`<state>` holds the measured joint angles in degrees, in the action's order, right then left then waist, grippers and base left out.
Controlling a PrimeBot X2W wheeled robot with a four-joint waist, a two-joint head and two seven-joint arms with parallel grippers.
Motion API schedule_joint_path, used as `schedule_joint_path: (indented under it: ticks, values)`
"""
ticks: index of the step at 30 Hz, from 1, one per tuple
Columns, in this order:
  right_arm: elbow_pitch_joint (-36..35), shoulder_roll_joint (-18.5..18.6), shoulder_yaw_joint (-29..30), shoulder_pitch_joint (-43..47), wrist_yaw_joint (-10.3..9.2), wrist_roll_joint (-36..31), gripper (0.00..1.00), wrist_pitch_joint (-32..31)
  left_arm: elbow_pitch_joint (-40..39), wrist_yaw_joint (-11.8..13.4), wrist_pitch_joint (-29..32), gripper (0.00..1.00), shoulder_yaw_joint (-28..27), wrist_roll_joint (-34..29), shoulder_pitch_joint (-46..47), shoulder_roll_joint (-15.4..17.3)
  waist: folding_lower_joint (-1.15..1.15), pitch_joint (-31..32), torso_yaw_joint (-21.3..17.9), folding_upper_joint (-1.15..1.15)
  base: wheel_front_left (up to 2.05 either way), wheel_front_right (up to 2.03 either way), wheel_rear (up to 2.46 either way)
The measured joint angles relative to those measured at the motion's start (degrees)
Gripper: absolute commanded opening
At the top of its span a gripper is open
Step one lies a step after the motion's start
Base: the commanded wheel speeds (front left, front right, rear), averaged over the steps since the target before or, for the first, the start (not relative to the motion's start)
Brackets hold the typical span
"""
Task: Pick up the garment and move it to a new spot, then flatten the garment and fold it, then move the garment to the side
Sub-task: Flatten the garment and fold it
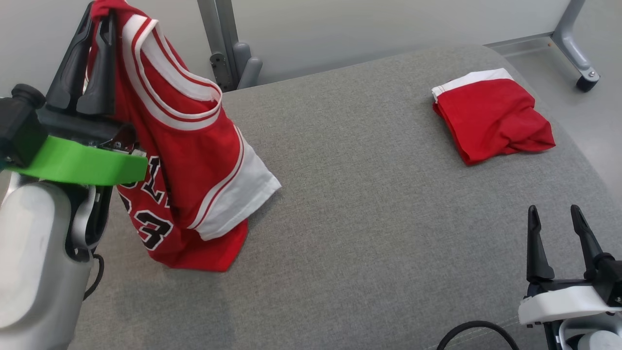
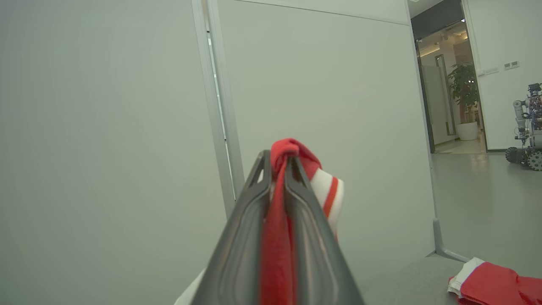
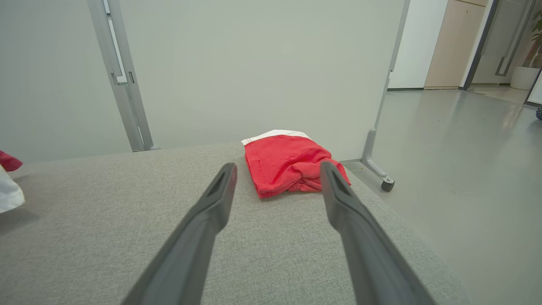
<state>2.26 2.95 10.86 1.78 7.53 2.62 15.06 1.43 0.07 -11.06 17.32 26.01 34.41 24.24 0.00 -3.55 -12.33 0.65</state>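
1. One grey fabric-covered worktop [image 1: 364, 194] spans most of the head view, rounded at its far right corner.
2. Pale partition panels [image 1: 364, 29] stand just behind its far edge. They are joined by a grey metal upright [image 1: 223, 43].
3. Smooth grey floor [image 1: 597, 126] runs past the worktop's right side.
4. The red jersey [image 1: 194, 160], trimmed in white with dark lettering and numerals, hangs at the worktop's left side. Its top is pinched up high, and its lower hem is bunched and resting on the fabric.
5. A folded red garment [image 1: 491, 119] with a white edge lies near the far right corner, well apart from the jersey.
6. The left gripper [image 1: 99, 19] points upward with its fingers clamped tight on a fold of the jersey's shoulder. In the left wrist view, red cloth fills the narrow slit between them. A bright green band [image 1: 73, 165] wraps the wrist below.
7. The right gripper [image 1: 554, 210] sits low at the near right, its fingers spread wide and holding nothing. It is above the worktop and points toward the folded red garment but is apart from it.
8. A partition foot with a caster [image 1: 585, 80] stands on the floor beyond the right corner.
9. Farther off, the left wrist view shows a potted plant [image 2: 463, 93] in a doorway and a wheeled machine [image 2: 527, 127] beside it.
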Motion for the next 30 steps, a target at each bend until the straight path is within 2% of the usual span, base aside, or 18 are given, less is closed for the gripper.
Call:
schedule_joint_path:
  ticks: [7,11,15,19,23,26,30]
  values:
    - [0.0,0.0,0.6,0.3,0.0,0.1,1.0,0.0,-17.4,3.1,6.9,0.0,-1.8,3.1,-5.0,2.0,0.0,0.7,-0.3,0.0,0.0,0.0,0.0]
    - [-0.3,0.0,1.0,0.6,0.0,0.2,1.0,0.0,-26.3,5.7,12.1,0.0,-3.0,4.3,-6.4,3.3,0.0,0.9,-0.7,0.0,0.0,0.0,0.0]
    - [-0.2,-0.1,0.9,0.7,0.0,0.3,1.0,0.0,-31.1,7.9,16.5,0.0,-3.3,5.8,-6.9,3.5,0.0,0.4,-1.1,0.0,0.0,0.0,0.0]
    - [0.0,-0.1,0.1,0.3,0.0,1.0,1.0,0.0,-30.3,9.1,18.9,0.0,-1.7,7.0,-7.7,2.1,0.0,-0.3,-1.9,0.0,0.0,0.0,0.0]
    - [0.3,-0.1,-0.4,-0.3,0.0,1.6,1.0,0.0,-23.8,9.0,19.5,0.0,1.3,7.6,-6.9,-0.3,0.0,-1.6,-2.9,0.0,0.0,0.0,0.0]
    - [0.5,-0.1,-0.7,-0.9,0.0,1.9,1.0,0.0,-18.7,8.4,19.3,0.0,2.6,7.5,-5.5,-1.7,0.0,-2.3,-3.5,0.0,0.0,0.0,0.0]
    - [0.8,-0.1,-0.9,-1.8,0.0,2.7,1.0,0.0,-8.1,5.8,17.6,0.0,5.6,7.9,-0.1,-5.6,0.0,-4.0,-4.8,0.0,0.0,0.0,0.0]
